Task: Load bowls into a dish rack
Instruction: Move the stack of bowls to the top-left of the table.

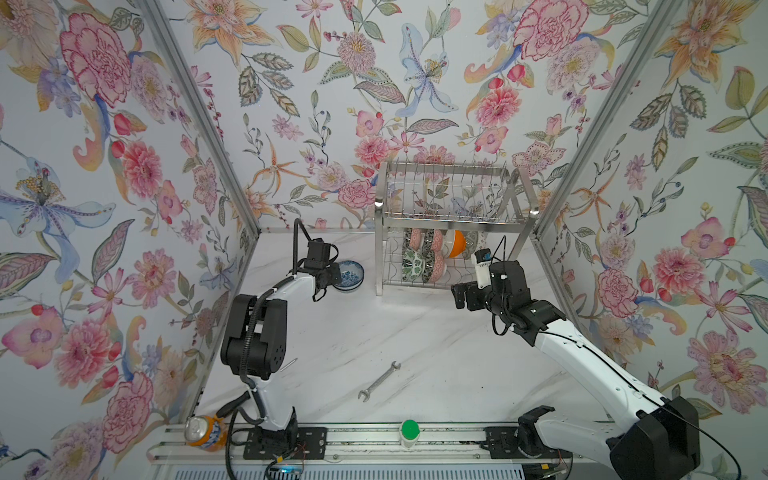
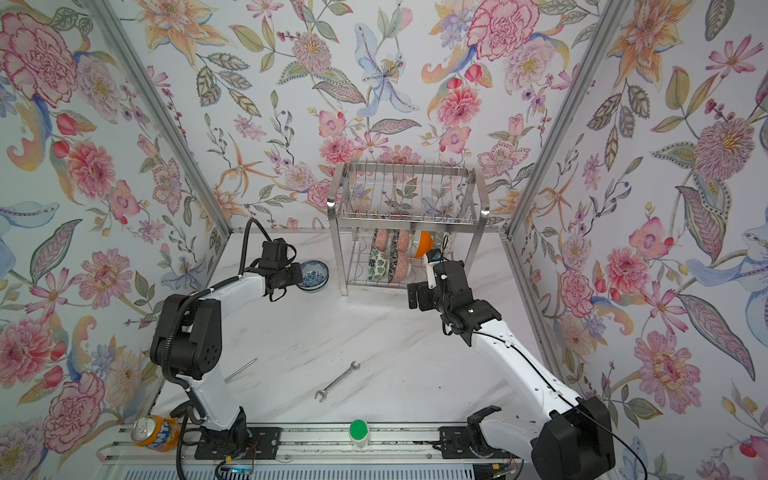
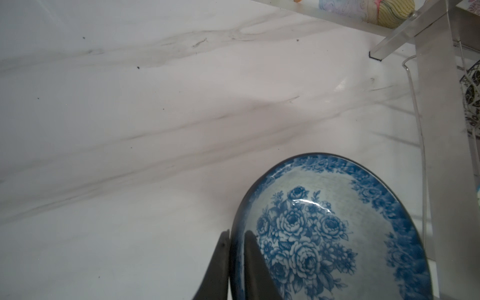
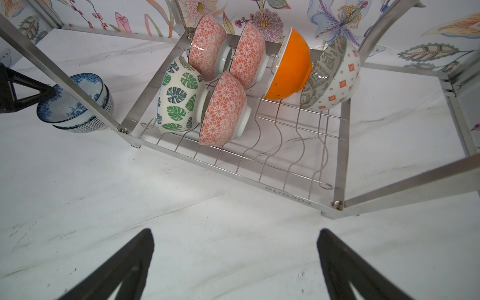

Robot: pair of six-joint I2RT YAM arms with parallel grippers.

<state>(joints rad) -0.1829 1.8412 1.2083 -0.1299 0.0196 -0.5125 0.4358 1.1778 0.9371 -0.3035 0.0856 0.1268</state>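
Left claw (image 3: 237, 233) is pinched tight on the near rim of a blue-and-white rose bowl (image 3: 324, 233), one finger inside the wall and one outside. That bowl is on the white marble counter (image 1: 415, 332) just beside the dish rack (image 1: 380, 249), on the left arm's side. From the right wrist view it looks nested in a second blue bowl (image 4: 104, 111) with a checked outside. Can't tell if the top one is clear of it or resting in it.

Right claw (image 4: 236, 231) is spread wide with nothing in it, hanging over bare counter in front of the rack's lower tier. Six bowls are already standing on edge in that wavy lower grid. There's a green-leaf bowl (image 4: 179, 98), three coral-patterned bowls (image 4: 223, 111), an orange bowl (image 4: 288, 67), and a grey-and-white bowl (image 4: 335, 78) with little orange diamonds at the end toward the right arm.

Also a wrench (image 1: 379, 381) lying on the counter nearer the arm bases, well apart from the rack, and a soda can (image 1: 203, 432) on its side by the left base.
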